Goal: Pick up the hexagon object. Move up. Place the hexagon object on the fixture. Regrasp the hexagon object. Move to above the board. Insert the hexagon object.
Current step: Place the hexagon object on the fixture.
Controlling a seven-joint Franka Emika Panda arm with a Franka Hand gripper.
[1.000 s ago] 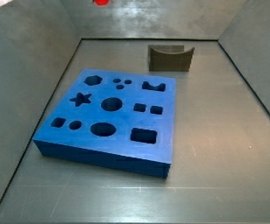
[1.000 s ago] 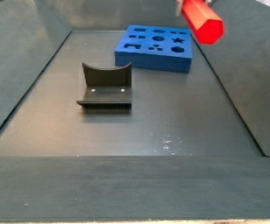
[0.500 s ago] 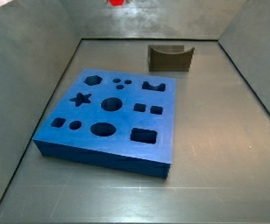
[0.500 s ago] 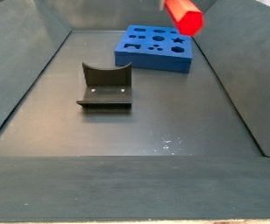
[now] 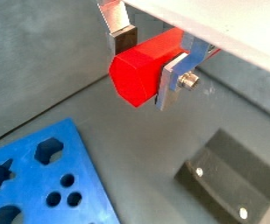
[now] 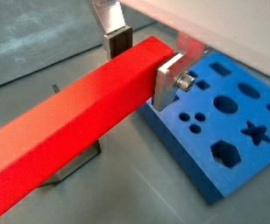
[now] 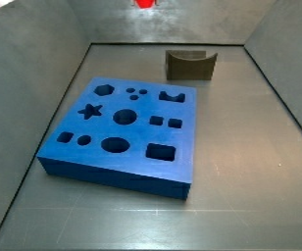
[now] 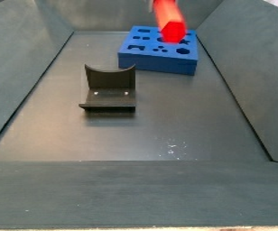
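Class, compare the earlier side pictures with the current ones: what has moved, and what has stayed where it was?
The hexagon object, clamped in the gripper, has travelled sideways through the air: in a side view it went from beside the board to over it. The board and the fixture have not moved.

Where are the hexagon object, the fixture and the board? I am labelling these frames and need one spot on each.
hexagon object (image 6: pixel 79 127): wrist view, on its long red side face.
fixture (image 8: pixel 106 88): side view, on its upright notched back.
board (image 7: pixel 108 132): side view, on its flat blue top between holes.
gripper (image 5: pixel 149 57): wrist view, midway between fingertips.
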